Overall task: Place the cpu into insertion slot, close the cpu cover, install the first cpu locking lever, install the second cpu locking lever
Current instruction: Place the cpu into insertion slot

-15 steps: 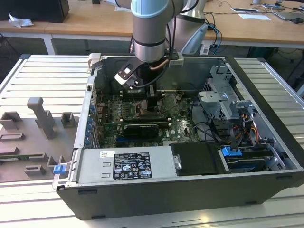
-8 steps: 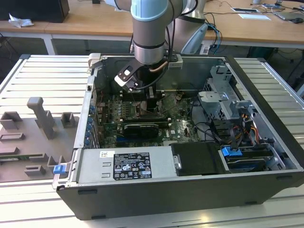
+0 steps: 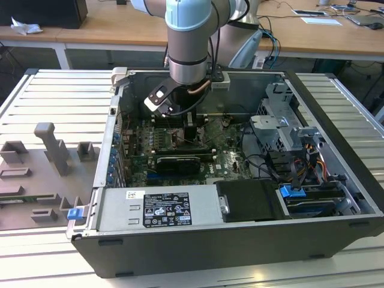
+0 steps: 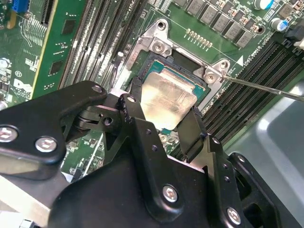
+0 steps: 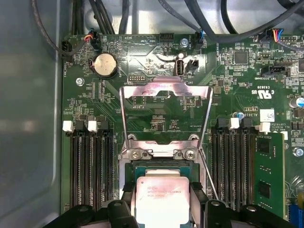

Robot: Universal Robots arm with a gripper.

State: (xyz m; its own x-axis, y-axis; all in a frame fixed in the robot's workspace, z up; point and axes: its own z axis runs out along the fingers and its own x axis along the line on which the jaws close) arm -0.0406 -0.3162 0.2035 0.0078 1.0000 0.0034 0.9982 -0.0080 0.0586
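Note:
My gripper (image 4: 166, 100) is down inside the open computer case (image 3: 198, 252), over the motherboard. It is shut on the cpu (image 4: 167, 92), a silver-topped square chip, with one black finger (image 4: 132, 107) on each side. The cpu sits at the insertion slot (image 4: 159, 45), level with its silver rim; whether it is fully seated I cannot tell. In the first wrist view the cpu (image 5: 161, 204) lies between the fingers, and the cpu cover (image 5: 137, 90) is swung open, away from the slot (image 5: 161, 149). A thin wire locking lever (image 4: 266, 88) stands free beside the slot.
Long black memory slots (image 5: 90, 175) flank the socket on both sides. A black graphics card (image 3: 177, 162), a power supply (image 3: 156, 207) and a drive cage with cables (image 3: 288, 129) crowd the case. A grey fixture tray (image 3: 42, 162) lies outside, at the exterior view's left.

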